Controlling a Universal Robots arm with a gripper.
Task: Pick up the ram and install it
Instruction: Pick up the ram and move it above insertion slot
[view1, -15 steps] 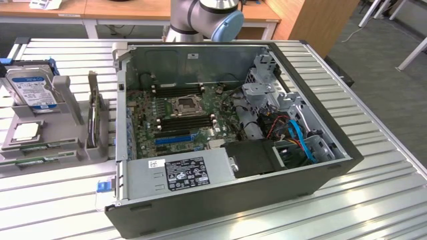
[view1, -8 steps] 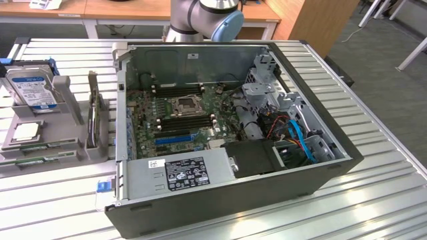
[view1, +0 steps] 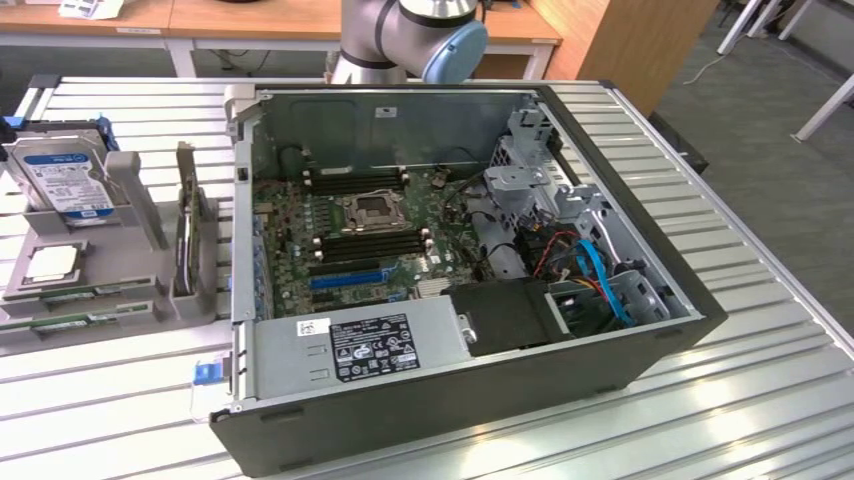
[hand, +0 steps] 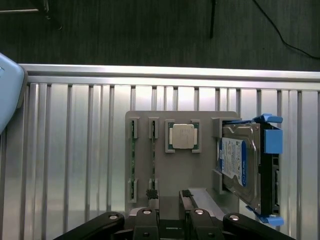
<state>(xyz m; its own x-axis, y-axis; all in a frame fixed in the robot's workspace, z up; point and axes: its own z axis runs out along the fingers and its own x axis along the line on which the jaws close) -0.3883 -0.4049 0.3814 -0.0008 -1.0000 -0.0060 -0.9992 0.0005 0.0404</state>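
Two ram sticks stand on edge in a grey holder (hand: 150, 116) on the slatted table: one ram stick (hand: 133, 160) and a second ram stick (hand: 153, 160) beside it. In the exterior view the same ram sticks (view1: 80, 292) lie along the holder's near end (view1: 134, 312). My gripper (hand: 169, 194) hangs above the holder, open, with nothing but the holder's grey surface between its fingers. One fingertip (hand: 152, 194) lines up over the end of the second stick. Whether it touches the stick I cannot tell.
The holder also carries a CPU (hand: 181, 136), a blue-labelled hard drive (hand: 240, 167) and cards on edge (view1: 190, 235). The open PC case (view1: 441, 250) fills the table's middle, its black memory slots (view1: 374, 245) beside the CPU socket. The arm's base (view1: 407, 30) stands behind it.
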